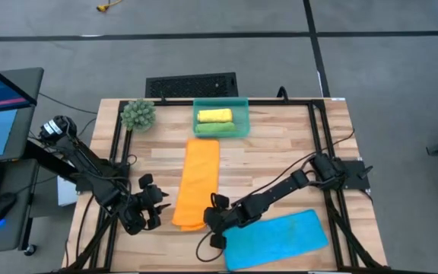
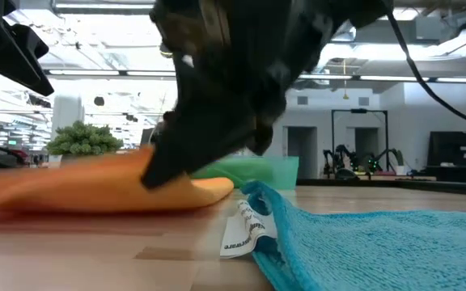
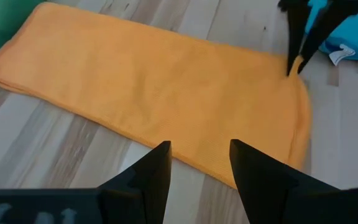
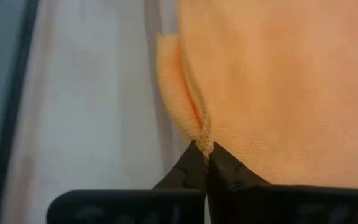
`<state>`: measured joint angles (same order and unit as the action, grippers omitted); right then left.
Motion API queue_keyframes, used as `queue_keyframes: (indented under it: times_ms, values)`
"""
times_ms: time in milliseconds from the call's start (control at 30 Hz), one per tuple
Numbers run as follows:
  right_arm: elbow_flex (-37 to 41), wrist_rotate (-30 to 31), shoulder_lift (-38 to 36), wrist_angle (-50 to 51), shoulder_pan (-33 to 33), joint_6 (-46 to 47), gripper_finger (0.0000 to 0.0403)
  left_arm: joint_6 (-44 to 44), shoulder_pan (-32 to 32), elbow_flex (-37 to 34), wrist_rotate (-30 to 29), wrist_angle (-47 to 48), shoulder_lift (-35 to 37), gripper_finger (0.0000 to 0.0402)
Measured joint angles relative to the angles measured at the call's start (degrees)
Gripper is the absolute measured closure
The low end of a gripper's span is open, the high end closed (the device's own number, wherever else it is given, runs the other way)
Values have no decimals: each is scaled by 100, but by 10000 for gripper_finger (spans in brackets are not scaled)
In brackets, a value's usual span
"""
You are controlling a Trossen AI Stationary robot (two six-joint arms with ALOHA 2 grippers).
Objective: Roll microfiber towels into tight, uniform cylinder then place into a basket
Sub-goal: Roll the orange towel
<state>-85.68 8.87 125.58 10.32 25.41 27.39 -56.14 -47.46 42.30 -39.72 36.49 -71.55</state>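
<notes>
The microfiber towels stand about half done: a yellow roll [image 1: 214, 116] and a green roll [image 1: 217, 129] already lie side by side in the basket [image 1: 220, 101] at the far edge of my table [image 1: 280, 152], while two cloths are not yet rolled. The orange towel [image 1: 197, 180] lies flat in a long folded strip down the middle of the table, one end near the basket and the other nearest me; its surface is smooth, with layered edges showing at the corner. My right gripper [image 4: 205, 151] has its jaws pinched together on that near corner, a small ridge of orange cloth caught between the tips. My left gripper [image 3: 199, 163] hovers just beside the same end with its fingers apart, holding nothing. The blue towel [image 1: 276, 238] lies flat beside the orange one on my right, its label [image 2: 243, 229] showing at the edge. I judge rolling the orange cloth comes next.
</notes>
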Motion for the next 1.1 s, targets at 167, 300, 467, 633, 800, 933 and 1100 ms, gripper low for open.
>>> queue_keyframes:
  times_ms: [167,300,467,633,800,933,1100]
  values:
    - [2,-203,-211,12,-54,689,394,2,0,0,2,-20,-128,244]
    - [2,-364,-219,75,-176,1563,384,22,-1,0,7,-288,-405,244]
    - [2,-904,-177,259,-448,2691,395,340,-28,0,-45,-853,-786,244]
    - [-7,-1162,-177,606,-637,3745,390,675,-26,0,-66,-1634,-1101,244]
    - [-7,-1238,-177,723,-763,4223,392,1161,17,0,-56,-2551,-1376,244]
    - [-7,-1392,-177,759,-849,4592,397,1466,175,0,124,-3089,-1717,244]
    - [-7,-1525,-177,772,-922,4951,387,1939,456,0,518,-3821,-2103,244]
